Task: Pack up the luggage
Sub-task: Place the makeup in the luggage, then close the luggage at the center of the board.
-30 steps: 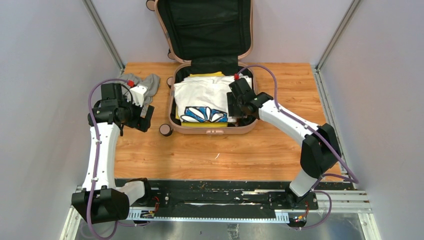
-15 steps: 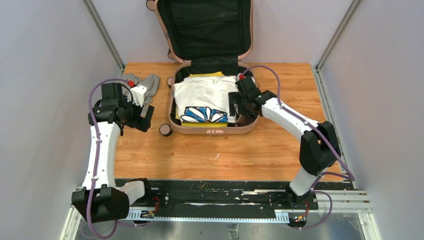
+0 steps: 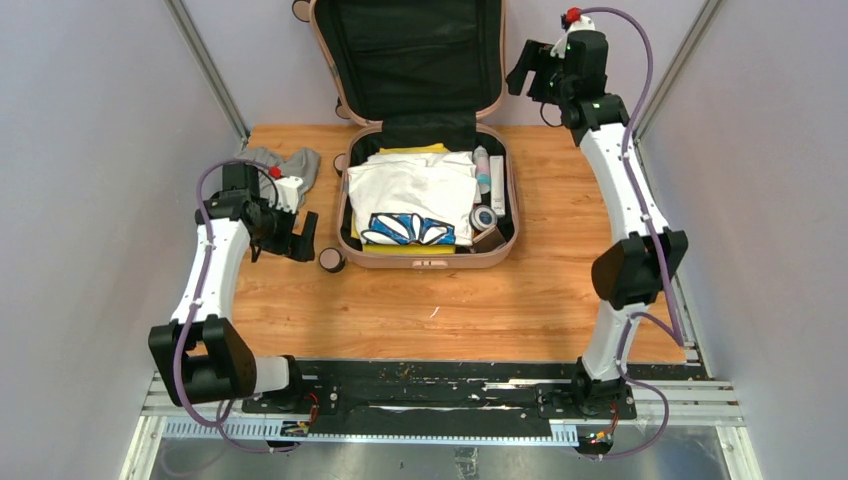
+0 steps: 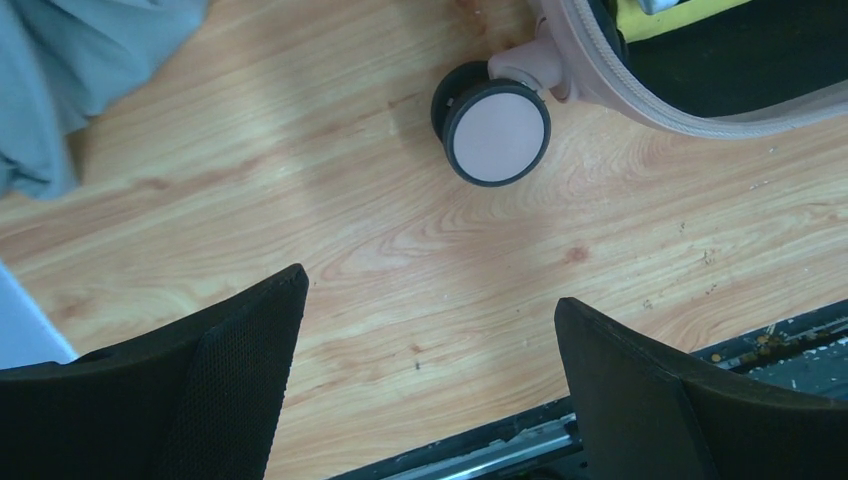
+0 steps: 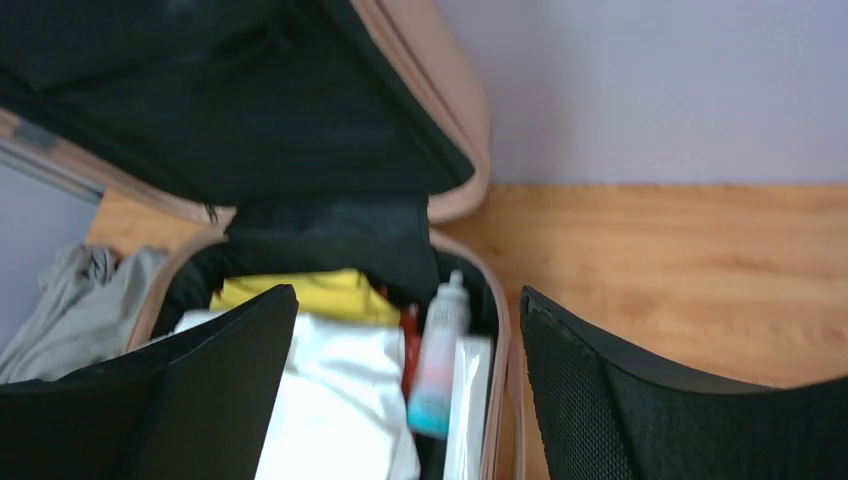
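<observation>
The pale pink luggage lies open on the wooden table, its black-lined lid standing against the back wall. Inside are a folded white shirt with a blue print over a yellow garment, and along the right side a bottle, a white tube and a round tin. My right gripper hangs high beside the lid's right edge, open and empty, looking down on the bottle. My left gripper is open and empty above bare wood, left of the luggage wheel.
A crumpled grey cloth lies on the table at the back left, beside the luggage; it shows in the left wrist view too. Metal posts and grey walls close in both sides. The black rail runs along the table's near edge.
My right arm has lifted out of the luggage's right side and swung up and back beside the lid, uncovering the bottle, tube and tin. The left arm has shifted slightly.
</observation>
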Robot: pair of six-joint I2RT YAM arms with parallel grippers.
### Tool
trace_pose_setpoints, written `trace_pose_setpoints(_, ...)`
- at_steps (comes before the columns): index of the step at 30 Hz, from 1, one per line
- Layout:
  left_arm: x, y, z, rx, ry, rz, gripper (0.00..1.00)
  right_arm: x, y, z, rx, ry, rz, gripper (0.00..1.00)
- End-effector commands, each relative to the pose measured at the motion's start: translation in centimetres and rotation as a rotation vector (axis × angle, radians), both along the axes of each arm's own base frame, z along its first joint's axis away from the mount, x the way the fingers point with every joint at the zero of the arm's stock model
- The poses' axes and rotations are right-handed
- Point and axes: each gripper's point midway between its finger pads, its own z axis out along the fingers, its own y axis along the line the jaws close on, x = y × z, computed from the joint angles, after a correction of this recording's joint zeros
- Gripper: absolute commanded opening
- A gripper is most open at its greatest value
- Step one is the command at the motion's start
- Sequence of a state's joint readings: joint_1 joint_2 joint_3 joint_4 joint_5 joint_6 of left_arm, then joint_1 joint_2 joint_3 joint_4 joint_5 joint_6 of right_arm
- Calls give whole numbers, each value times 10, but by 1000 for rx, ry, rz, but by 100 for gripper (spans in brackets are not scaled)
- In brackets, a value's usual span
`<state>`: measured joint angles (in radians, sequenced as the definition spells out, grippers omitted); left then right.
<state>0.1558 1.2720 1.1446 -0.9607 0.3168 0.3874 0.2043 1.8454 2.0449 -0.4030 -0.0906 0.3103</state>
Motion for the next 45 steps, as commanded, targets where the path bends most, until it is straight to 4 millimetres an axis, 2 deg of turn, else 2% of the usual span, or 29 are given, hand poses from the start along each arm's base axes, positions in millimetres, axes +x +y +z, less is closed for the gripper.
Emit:
trace_pose_setpoints(1, 6, -10, -21, -78, 48, 12, 100, 55, 8, -29, -8, -11, 79, 83)
trace_pose_setpoints(6, 11, -18, -39, -121, 62, 19, 100, 108, 6, -28, 8, -182, 61, 78)
trace_pose_setpoints(11, 16, -18, -56, -127, 105, 37, 100, 144, 1, -18, 23, -385, 19, 73)
trace_pose_setpoints(17, 27, -21, -75, -166, 160, 65, 100, 160, 1, 2, 34, -583, 6, 69)
trace_pose_setpoints(22, 36, -19, -86, -168, 182, 95, 100, 167, 4, 8, 33, -683, 19, 65)
trace_pose_setpoints(26, 44, -15, -92, -159, 197, 124, 100, 171, 15, 20, 33, -750, 66, 52)
trace_pose_setpoints(31, 52, -16, -94, -168, 208, 154, 100, 165, 31, 27, 29, -805, 135, 32)
trace_pose_setpoints(34, 58, -16, -96, -171, 212, 171, 100, 152, 37, 27, 32, -814, 179, 16)
trace_pose_setpoints(36, 60, -17, -99, -168, 219, 180, 100, 139, 38, 33, 37, -836, 198, 2)
trace_pose_setpoints(41, 65, -17, -107, -149, 233, 202, 100, 102, 44, 32, 42, -845, 253, 0)
trace_pose_setpoints(43, 66, -17, -109, -146, 240, 206, 100, 88, 44, 25, 42, -832, 260, 0)
trace_pose_setpoints(45, 67, -15, -111, -137, 240, 214, 100, 75, 44, 7, 40, -792, 267, 0)
